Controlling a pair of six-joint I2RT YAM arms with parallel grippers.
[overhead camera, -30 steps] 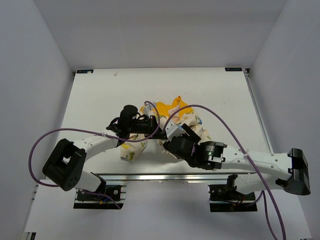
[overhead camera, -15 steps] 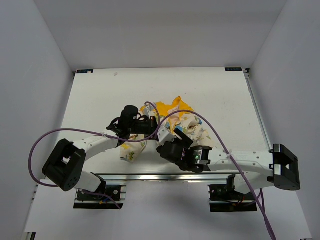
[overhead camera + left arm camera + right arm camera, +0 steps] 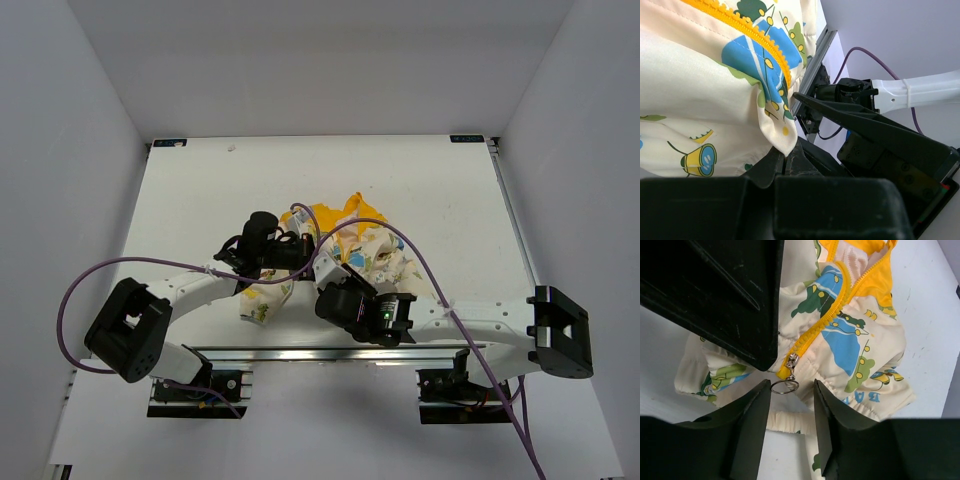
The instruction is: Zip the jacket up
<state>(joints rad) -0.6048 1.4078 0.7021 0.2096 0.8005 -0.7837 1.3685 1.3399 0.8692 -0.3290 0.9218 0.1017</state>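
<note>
Jacket (image 3: 385, 255): crumpled heap mid-table (image 3: 200, 190). Cream w/ blue, green & yellow prints, yellow-orange part bunched at the far side.
L gripper (image 3: 786, 156): clamped tight on a corner of the cream hem. Fabric is pinched betw. the two fingers and drapes up & left out of the pinch. Top cam puts it on the jacket's left side.
R gripper (image 3: 791, 390): fingers apart w/ a modest gap, gripping nothing. It comes in at the jacket's near edge.
Zip pull ring (image 3: 785, 386): small metal ring lying right in the gap betw. the R fingers. Whether it touches either pad, can't tell.
Zip slider (image 3: 791, 361): at the low end of the zip, just above the ring, by the gathered hem.
Zipper teeth (image 3: 827, 310): orange-yellow, running from the slider up twd the yellow-orange fabric, where the two sides part. Meshed lower down or not, can't tell.
Spacing: the two grippers are very close. The L one's black body fills the top-left of the R wrist view, its edge just beside the slider.
Cable (image 3: 70, 300): purple, looping out to the left of the L arm (image 3: 190, 290).
</note>
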